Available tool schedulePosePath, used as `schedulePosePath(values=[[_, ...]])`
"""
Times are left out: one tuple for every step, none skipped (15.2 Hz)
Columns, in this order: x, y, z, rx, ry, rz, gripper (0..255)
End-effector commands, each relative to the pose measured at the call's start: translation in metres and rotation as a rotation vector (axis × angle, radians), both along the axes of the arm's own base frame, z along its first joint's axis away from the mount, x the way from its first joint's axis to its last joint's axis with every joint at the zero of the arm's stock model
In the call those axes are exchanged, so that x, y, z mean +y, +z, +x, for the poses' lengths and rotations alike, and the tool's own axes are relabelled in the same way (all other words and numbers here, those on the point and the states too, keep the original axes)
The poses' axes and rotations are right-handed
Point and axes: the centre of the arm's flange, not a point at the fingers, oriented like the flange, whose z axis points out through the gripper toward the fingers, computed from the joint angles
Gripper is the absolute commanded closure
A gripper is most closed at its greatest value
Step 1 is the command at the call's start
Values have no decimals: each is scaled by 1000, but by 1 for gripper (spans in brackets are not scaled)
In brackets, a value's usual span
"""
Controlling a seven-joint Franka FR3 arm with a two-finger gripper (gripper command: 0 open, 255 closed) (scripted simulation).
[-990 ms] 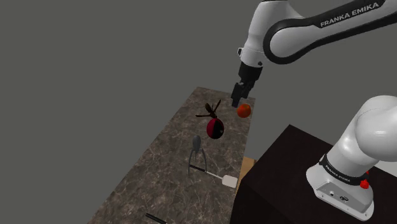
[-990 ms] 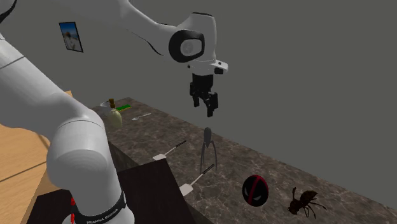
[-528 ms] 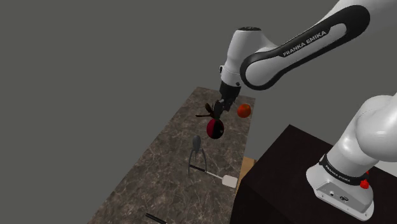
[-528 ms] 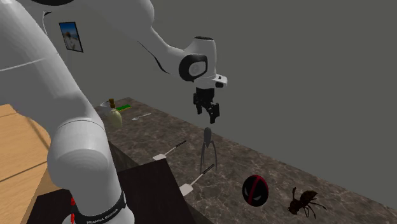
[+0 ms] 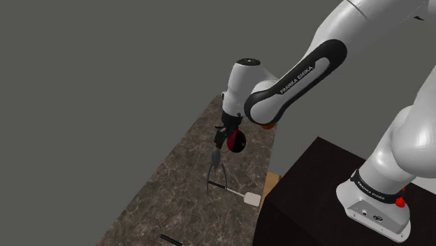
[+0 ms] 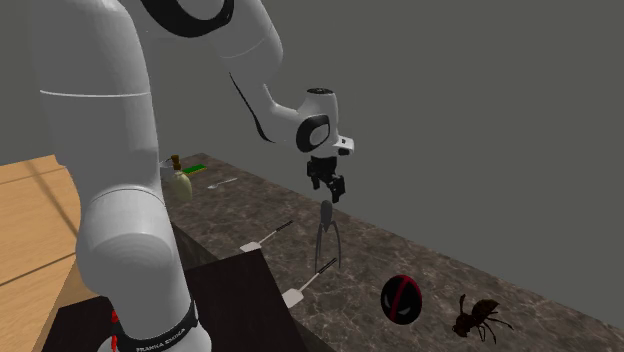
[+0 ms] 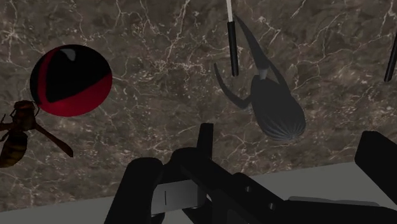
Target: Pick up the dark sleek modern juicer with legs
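Dark grey teardrop-headed juicer on thin legs (image 6: 326,232), upright on the veined brown stone counter (image 6: 400,245) near a red-and-black ball (image 6: 402,298), all-black gripper (image 6: 328,190) just above with fingers apart and empty: approach step, seemingly, with lowering squarely and closing round the head likely next.

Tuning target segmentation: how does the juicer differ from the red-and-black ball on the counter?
Shape: the juicer is slim and tall, a teardrop head on thin legs; the ball is round.
Colour: the juicer is plain dark grey, the ball red and black.
Place: the juicer stands just below the open tool; the ball lies off to the side, by the insect figure.
Shared: both rest on the dark marbled counter, untouched.
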Motion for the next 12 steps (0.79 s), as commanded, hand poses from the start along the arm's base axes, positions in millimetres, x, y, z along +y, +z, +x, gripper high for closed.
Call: schedulePosePath(values=[[16, -20, 12, -11, 10, 3, 0], [23, -29, 17, -17, 15, 4, 0], [29, -36, 21, -21, 19, 5, 0], [29, -41, 21, -21, 19, 5, 0], [29, -47, 21, -21, 19, 5, 0], [29, -52, 21, -21, 19, 5, 0], [29, -57, 21, -21, 19, 5, 0], [29, -63, 21, -21, 19, 5, 0], [29, -68, 21, -21, 19, 5, 0], [29, -73, 21, -21, 19, 5, 0], [29, -76, 21, -21, 19, 5, 0], [29, -76, 21, -21, 19, 5, 0]])
